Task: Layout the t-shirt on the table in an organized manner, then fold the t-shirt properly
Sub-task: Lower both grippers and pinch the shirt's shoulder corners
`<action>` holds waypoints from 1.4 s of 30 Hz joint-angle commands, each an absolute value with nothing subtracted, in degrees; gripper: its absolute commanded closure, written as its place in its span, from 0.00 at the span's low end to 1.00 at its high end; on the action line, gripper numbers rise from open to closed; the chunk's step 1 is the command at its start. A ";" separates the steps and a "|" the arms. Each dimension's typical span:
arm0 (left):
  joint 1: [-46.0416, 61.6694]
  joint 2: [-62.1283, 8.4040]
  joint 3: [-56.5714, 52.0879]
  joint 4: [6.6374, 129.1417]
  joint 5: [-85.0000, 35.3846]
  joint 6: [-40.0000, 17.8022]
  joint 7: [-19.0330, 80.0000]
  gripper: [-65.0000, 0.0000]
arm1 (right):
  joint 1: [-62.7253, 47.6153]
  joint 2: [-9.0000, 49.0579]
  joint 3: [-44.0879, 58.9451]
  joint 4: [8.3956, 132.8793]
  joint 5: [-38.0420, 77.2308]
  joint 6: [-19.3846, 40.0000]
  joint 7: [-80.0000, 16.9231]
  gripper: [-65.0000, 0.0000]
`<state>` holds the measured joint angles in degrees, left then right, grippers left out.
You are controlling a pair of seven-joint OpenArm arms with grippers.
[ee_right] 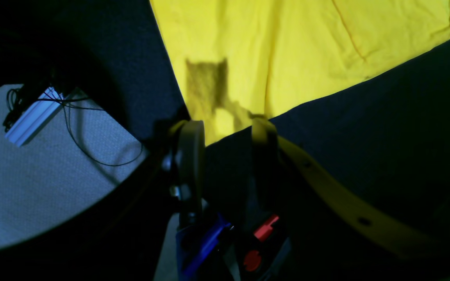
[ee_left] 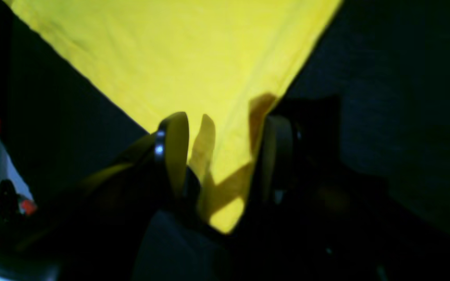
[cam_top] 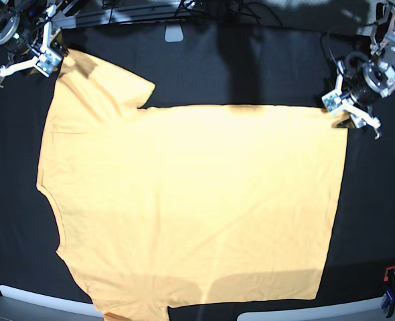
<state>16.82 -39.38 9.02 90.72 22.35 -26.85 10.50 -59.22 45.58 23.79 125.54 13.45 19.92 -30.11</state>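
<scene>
1. The t-shirt (cam_top: 197, 200) lies spread flat on the black-draped desk (cam_top: 251, 73), filling most of the base view, its body smooth with only faint creases.
2. In that view the collar end points to the picture's left and the straight hem runs down the picture's right side.
3. One short sleeve (cam_top: 100, 83) lies flat and angles toward the far-left corner of the base view; the other sleeve reaches the near edge at the bottom and is partly cut off by the picture.
4. The left claw (cam_top: 351, 110) sits at the far hem corner on the base view's right. In the left wrist view its two fingers (ee_left: 176, 152) stand spread apart, with the yellow corner of fabric (ee_left: 225, 218) lying between them. No pinch on the cloth shows.
5. The right claw (cam_top: 33, 63) sits at the tip of the far sleeve on the base view's left. In the right wrist view its fingers (ee_right: 190, 156) are likewise spread, with the sleeve's corner (ee_right: 221, 121) just at the gap and black cloth visible between them.
6. Red and blue clamps (ee_right: 225, 242) show below the right claw at the desk's edge, and another clamp (cam_top: 388, 291) stands at the near-right corner in the base view.
</scene>
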 commanded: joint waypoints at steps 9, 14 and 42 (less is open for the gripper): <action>17.15 -41.98 8.73 91.18 21.80 -26.41 10.39 1.00 | -59.51 46.37 24.36 126.37 7.07 19.73 -26.48 0.69; 17.12 -43.40 8.73 91.20 20.29 -26.41 10.37 1.00 | -58.89 46.65 24.36 126.37 -0.91 19.77 -19.81 0.61; 17.10 -45.30 8.73 91.20 19.05 -26.41 10.22 1.00 | -36.25 48.73 -4.10 105.08 -33.58 11.31 -15.46 0.52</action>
<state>17.30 -44.01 9.23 90.70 18.92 -27.07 10.28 -36.38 47.62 -4.60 104.55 -33.43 12.16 -15.70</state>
